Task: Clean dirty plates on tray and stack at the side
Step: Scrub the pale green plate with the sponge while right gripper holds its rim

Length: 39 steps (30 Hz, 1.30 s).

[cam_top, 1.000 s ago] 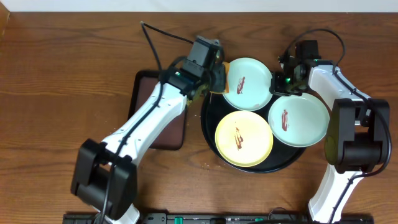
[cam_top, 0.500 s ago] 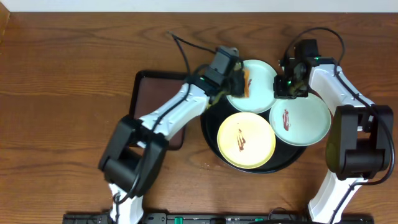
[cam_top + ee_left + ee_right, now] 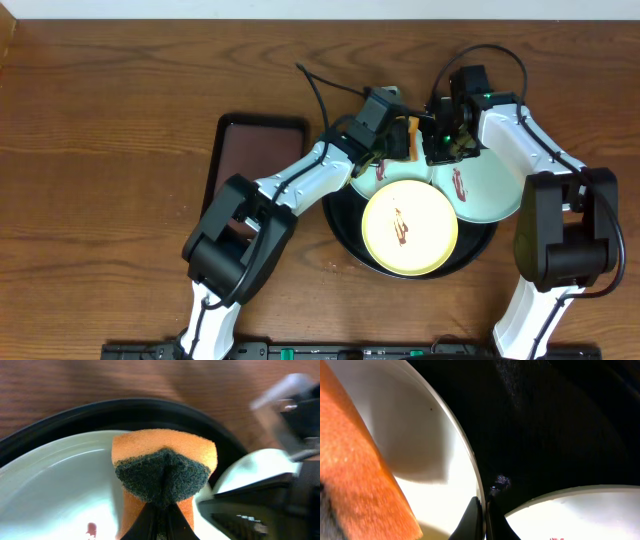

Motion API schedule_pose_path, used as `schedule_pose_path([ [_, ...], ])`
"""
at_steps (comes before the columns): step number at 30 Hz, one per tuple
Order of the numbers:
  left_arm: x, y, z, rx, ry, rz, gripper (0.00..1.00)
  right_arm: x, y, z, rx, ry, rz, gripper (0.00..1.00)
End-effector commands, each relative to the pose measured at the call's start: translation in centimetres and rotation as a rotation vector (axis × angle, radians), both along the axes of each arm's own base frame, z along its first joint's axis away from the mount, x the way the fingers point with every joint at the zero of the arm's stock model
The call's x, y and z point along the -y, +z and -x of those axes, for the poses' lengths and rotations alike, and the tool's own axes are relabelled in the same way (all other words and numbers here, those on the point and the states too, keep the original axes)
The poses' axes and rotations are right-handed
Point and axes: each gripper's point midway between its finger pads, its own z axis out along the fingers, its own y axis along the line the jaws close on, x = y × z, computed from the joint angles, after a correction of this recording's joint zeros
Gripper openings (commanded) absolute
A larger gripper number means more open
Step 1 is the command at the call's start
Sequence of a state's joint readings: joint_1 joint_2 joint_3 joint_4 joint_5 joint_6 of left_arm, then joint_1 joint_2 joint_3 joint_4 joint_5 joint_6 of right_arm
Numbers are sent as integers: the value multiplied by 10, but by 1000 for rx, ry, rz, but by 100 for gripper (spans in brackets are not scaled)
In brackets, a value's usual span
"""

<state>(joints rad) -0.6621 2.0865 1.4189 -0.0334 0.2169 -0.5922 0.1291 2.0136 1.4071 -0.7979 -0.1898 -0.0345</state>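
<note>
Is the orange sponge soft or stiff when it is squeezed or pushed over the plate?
Probably soft: the sponge puckers where the left gripper pinches it. Being porous foam, it is likely light. Its rough dark face would probably drag, not slip, on the glossy mint plate.

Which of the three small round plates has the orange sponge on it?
The pale mint plate at the glossy black tray's back left, under the orange sponge; the pale yellow plate and the right-hand mint plate carry none.
</note>
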Motion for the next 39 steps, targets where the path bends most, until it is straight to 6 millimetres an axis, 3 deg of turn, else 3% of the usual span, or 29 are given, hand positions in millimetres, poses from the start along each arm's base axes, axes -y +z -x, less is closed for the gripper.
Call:
schedule_pose_path([
  [1,-14,-15,-6,-40,45,-41,7,-1,4,1,11,18,7,1],
  [3,-18,-26,5,-114,52,-49,7,-1,4,1,10,10,6,1],
  [7,-6,-46,24,-231,-2,2,7,-1,4,1,8,8,6,1],
  [10,-19,-74,31,-300,18,-50,7,-1,4,1,6,3,5,1],
  [14,-47,-91,30,-325,34,-141,7,-1,4,1,3,-7,4,1],
  [17,-78,-95,25,-304,49,-307,7,-1,4,2,2,-8,4,1],
  [22,-111,-86,19,-233,51,-561,7,-1,4,2,0,-15,3,1],
  [27,-136,-70,16,-219,75,-712,7,-1,4,2,-4,-36,0,1],
  [31,-141,-63,20,-246,89,-739,7,-1,4,2,-5,-37,0,1],
  [33,-127,-67,30,-311,77,-650,7,-1,4,2,-7,-51,-2,1],
  [35,-96,-69,39,-384,46,-479,7,-1,4,2,-9,-58,-3,1],
  [37,-45,-68,47,-469,13,-232,7,-1,4,2,-13,-76,-6,1],
  [39,-21,-67,55,-507,-18,-139,8,-1,4,2,-14,-83,-7,1],
])
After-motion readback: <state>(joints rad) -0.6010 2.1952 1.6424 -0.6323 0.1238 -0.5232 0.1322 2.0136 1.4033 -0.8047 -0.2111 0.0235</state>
